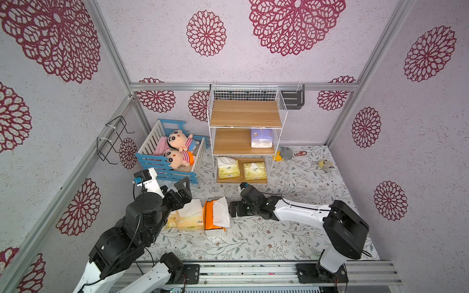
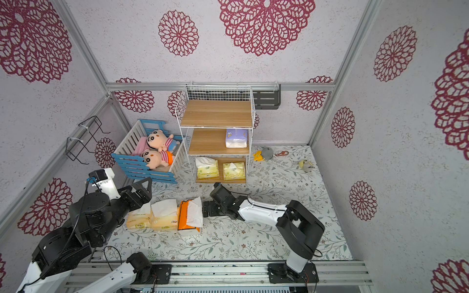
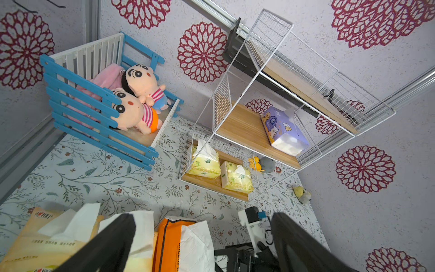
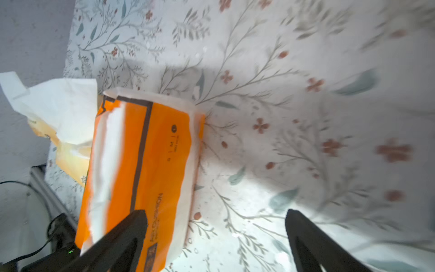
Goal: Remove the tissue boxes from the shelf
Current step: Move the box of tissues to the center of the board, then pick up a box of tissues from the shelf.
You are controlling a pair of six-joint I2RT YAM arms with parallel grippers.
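Note:
The white wire shelf (image 1: 245, 114) stands at the back wall. A lavender tissue box (image 1: 262, 138) lies on its middle board. Two pale yellow ones (image 1: 228, 168) (image 1: 255, 171) lie on the bottom board. On the table in front lie a bright orange tissue box (image 1: 214, 215) and two peach ones (image 1: 190, 215) (image 2: 138, 223) in a row. My right gripper (image 4: 215, 213) is open, low over the cloth just right of the orange box (image 4: 146, 153), touching nothing. My left gripper (image 3: 203, 217) hangs open above the peach boxes, empty.
A blue-and-white crib (image 1: 162, 168) with two plush dolls (image 1: 179, 149) stands left of the shelf. Small toys (image 1: 285, 153) (image 1: 324, 165) lie on the cloth to the shelf's right. A black wire holder (image 1: 114, 139) hangs on the left wall.

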